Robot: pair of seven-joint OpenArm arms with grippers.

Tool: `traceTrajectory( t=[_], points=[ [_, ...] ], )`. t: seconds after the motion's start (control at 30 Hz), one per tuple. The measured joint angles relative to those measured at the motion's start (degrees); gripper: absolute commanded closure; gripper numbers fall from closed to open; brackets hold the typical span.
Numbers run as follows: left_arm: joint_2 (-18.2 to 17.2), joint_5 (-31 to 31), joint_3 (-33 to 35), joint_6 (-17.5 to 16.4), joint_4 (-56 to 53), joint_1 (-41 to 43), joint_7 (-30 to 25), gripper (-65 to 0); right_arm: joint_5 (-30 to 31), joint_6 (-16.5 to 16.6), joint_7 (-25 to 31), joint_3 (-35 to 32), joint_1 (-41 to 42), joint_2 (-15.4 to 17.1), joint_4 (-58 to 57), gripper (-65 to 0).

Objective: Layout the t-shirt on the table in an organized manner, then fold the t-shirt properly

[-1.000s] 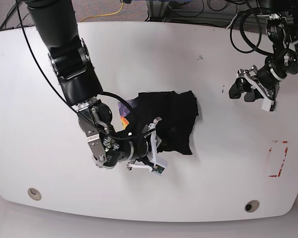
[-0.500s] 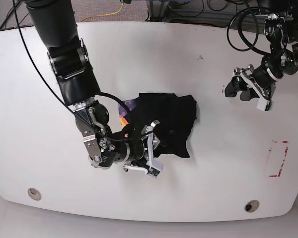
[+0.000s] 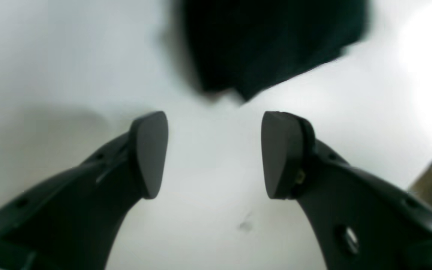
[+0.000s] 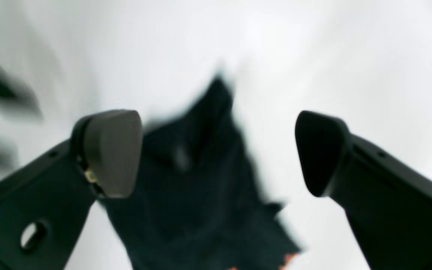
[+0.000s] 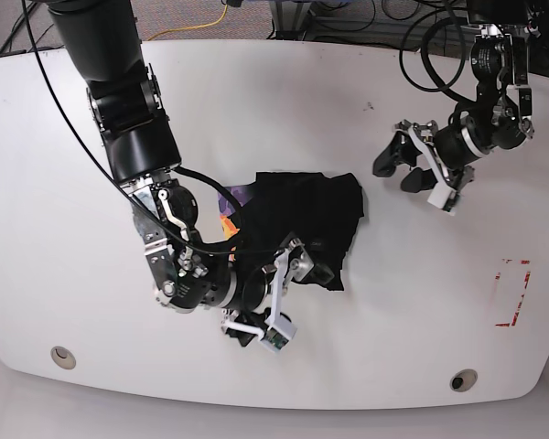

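A: Where was the t-shirt (image 5: 306, 217)?

B: It lay crumpled mid-table (image 5: 256, 101), directly under the right gripper (image 4: 219, 153), whose jaws gaped wide and empty.

A: And the left gripper (image 5: 398, 169)?

B: It was spread apart, holding nothing, over bare table beside the shirt.

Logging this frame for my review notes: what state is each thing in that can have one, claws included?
Black soft fabric t-shirt: crumpled in a heap on the table, not spread out, not folded.
Right claw: open, over the t-shirt's near edge, holding nothing.
Left claw: open, empty, above bare table beside the t-shirt.
Glossy white table: carries the t-shirt near its middle.
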Motion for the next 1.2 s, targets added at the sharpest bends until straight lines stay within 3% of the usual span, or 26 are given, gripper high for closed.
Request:
traceTrajectory(
  t=[0.23,0.33,0.43,0.57,0.77,0.9,1.1,1.2],
  points=[
    [1.0,-0.5,4.1,0.0,1.5,-5.0,-0.1,-37.2,0.0,0.0,0.5,2.3,-2.8,2.8,5.0,-60.2],
    [2.6,0.3,4.6,0.3,1.3,-7.3,0.1,-37.2,-0.1,0.0,-0.1,2.8,-5.6,4.6,4.7,-52.5],
    [4.5,-0.1,4.8,0.1,0.5,-9.2,-0.2,-37.2,-0.3,0.0,0.0,3.0,-7.9,6.3,4.5,-40.7],
    [7.9,-0.1,4.9,0.1,-3.5,-11.8,-0.7,-37.2,-0.3,0.0,5.9,3.3,-9.9,7.3,3.1,-31.1],
    [11.8,1.2,4.8,0.7,-13.1,-15.9,-0.8,-37.2,0.0,0.1,11.8,2.8,-10.2,6.5,-4.0,-30.9],
    [13.9,5.9,4.8,0.6,-18.0,-17.7,-2.8,-37.2,-0.3,0.2,16.3,2.8,-10.1,6.7,-9.4,-30.8],
    [15.4,15.8,7.3,0.2,-28.3,-20.4,-7.9,-37.2,-0.3,4.4,24.9,-0.6,-8.8,7.4,-19.0,-30.1],
    [15.4,17.2,8.0,0.0,-34.2,-21.9,-10.4,-37.2,-0.2,4.9,28.3,-1.4,-8.6,7.3,-23.0,-30.1]
  ],
)
